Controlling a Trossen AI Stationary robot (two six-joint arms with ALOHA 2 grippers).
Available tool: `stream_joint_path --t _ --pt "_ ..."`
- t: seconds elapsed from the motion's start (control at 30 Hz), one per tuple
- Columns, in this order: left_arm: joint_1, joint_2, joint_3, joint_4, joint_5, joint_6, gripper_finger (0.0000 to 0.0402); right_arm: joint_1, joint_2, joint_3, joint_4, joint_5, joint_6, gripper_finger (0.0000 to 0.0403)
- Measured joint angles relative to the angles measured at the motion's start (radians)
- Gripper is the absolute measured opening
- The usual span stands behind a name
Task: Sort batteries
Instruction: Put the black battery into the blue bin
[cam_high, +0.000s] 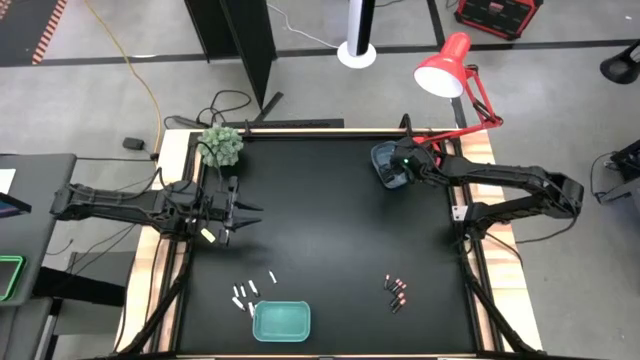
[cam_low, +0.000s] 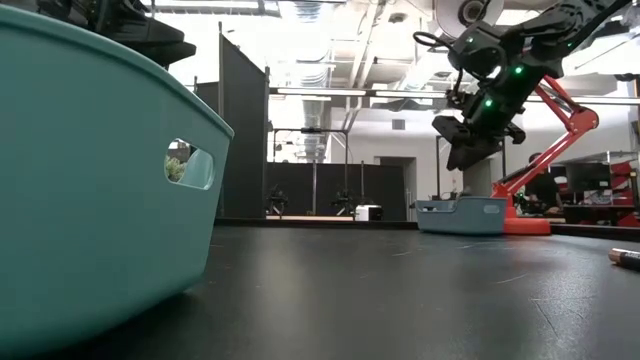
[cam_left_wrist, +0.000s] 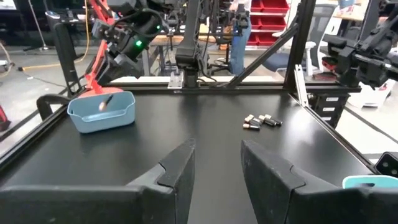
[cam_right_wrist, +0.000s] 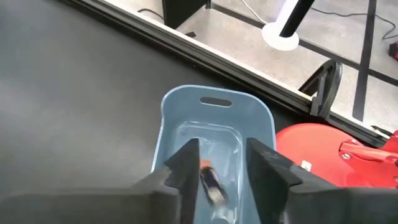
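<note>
while the right gripper (cam_right_wrist: 221, 163) was held parted over the blue tray (cam_right_wrist: 214, 112), a dark battery (cam_right_wrist: 210, 177) was seen blurred, lengthwise along it. the left gripper (cam_high: 243, 211) was kept open at the table's left.

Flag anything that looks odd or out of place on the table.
Nothing stands out. Loose white batteries and dark batteries lie unsorted on the table; the right gripper hangs over the blue tray.

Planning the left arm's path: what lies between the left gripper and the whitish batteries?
High view: only bare black table lies between the left gripper and the whitish batteries.
</note>
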Motion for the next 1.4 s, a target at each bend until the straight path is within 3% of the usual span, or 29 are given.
stream_joint_path --t 0.27,0.43,0.6,0.87,1.07,1.2,1.4 --pt "0.000 0.000 0.000 0.000 0.000 -0.010 0.0125 0.105 -0.079 0.000 -0.011 0.000 -0.033 0.0219" --pt "0.000 0.000 0.000 0.000 -0.001 -0.018 0.0125 0.293 -0.178 0.000 -0.088 -0.031 -0.039 0.0218" --pt "0.000 0.000 0.000 0.003 -0.001 -0.018 0.0125 0.541 -0.219 0.000 -0.188 -0.187 0.047 0.0212" --pt "0.000 0.000 0.000 0.006 -0.001 -0.002 0.0125 0.948 -0.076 0.000 -0.233 -0.228 0.355 0.0215" --pt "0.000 0.000 0.000 0.007 -0.001 0.001 0.0125 1.103 0.060 0.000 -0.180 -0.226 0.546 0.0226" --pt "0.000 0.000 0.000 0.007 -0.001 -0.001 0.0125 1.152 0.150 0.043 -0.156 -0.223 0.485 0.0230" --pt "0.000 0.000 0.000 0.008 -0.001 -0.004 0.0125 1.154 0.286 0.186 -0.282 -0.200 0.137 0.0229"
